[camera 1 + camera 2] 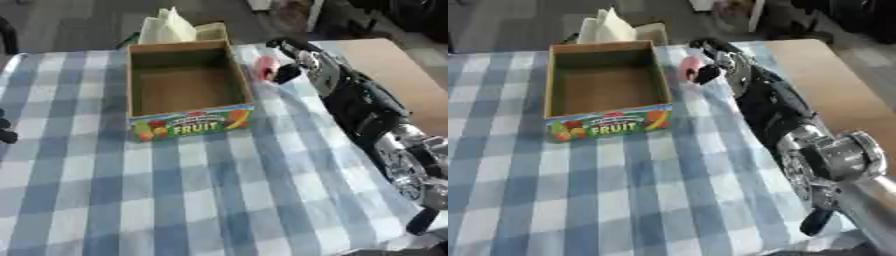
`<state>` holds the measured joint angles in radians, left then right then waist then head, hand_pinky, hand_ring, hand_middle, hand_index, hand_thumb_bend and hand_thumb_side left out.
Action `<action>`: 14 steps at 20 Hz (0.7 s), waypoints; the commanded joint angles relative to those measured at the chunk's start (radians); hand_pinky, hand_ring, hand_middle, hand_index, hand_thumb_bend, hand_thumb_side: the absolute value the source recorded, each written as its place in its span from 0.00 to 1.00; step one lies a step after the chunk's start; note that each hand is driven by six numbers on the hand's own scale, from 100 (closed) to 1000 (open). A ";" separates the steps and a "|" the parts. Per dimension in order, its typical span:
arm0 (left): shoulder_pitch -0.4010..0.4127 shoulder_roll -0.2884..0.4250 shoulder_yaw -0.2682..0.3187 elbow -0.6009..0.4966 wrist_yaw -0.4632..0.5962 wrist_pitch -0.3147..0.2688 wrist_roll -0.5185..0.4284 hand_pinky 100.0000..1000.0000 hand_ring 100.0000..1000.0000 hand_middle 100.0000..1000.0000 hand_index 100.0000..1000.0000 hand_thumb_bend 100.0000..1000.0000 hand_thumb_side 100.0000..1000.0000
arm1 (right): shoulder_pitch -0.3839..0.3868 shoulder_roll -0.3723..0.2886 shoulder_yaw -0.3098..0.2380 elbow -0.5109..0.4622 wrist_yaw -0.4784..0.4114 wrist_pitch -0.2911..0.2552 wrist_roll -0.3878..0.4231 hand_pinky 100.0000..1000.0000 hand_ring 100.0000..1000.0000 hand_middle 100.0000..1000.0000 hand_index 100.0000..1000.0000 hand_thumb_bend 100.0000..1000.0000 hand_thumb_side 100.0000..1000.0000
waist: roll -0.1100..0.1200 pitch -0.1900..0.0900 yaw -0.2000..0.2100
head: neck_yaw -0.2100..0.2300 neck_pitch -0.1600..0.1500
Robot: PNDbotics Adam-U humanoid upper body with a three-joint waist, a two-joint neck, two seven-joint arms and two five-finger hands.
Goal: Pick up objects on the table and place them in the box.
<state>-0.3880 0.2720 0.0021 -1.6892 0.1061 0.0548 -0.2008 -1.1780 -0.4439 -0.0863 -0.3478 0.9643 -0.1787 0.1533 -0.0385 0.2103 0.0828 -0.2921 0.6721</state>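
An open cardboard box [186,116] with a "FRUIT" label on its front stands on the checked table, and its inside looks bare. My right hand [287,69] reaches in from the right, just beside the box's right wall near its far corner. Its fingers are open beside a small pink-red object [264,66]. Of my left hand [5,129] only dark fingertips show at the left edge of the left eye view.
Pale folded paper or packaging [171,27] stands behind the box. A blue and white checked cloth [201,200] covers the table. A bare tan tabletop [394,70] lies to the right of the cloth, past my right arm.
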 commanded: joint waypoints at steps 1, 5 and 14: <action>-0.010 0.003 -0.001 -0.018 0.004 -0.001 -0.003 0.65 0.45 0.47 0.62 0.00 0.83 | -0.016 -0.017 -0.003 -0.030 0.048 0.011 -0.013 0.91 0.99 0.97 0.98 0.12 0.06 | 0.004 -0.013 0.002 | -0.006 -0.015; -0.012 0.002 -0.002 -0.018 0.003 -0.002 -0.005 0.65 0.45 0.47 0.62 0.00 0.83 | -0.009 -0.011 -0.007 -0.027 0.096 0.032 -0.042 0.86 0.95 0.93 0.95 0.11 0.04 | 0.006 -0.009 0.005 | -0.009 -0.019; -0.015 -0.001 -0.001 -0.019 0.004 -0.002 -0.005 0.65 0.45 0.47 0.62 0.00 0.83 | 0.014 0.002 -0.008 -0.018 0.118 0.067 -0.106 0.56 0.68 0.67 0.71 0.02 0.00 | 0.008 -0.005 0.010 | -0.017 -0.026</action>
<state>-0.3883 0.2634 0.0019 -1.6892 0.1061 0.0552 -0.2032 -1.1512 -0.4272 -0.0922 -0.3529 1.0726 -0.1173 0.0631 -0.0330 0.2209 0.0914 -0.3057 0.6577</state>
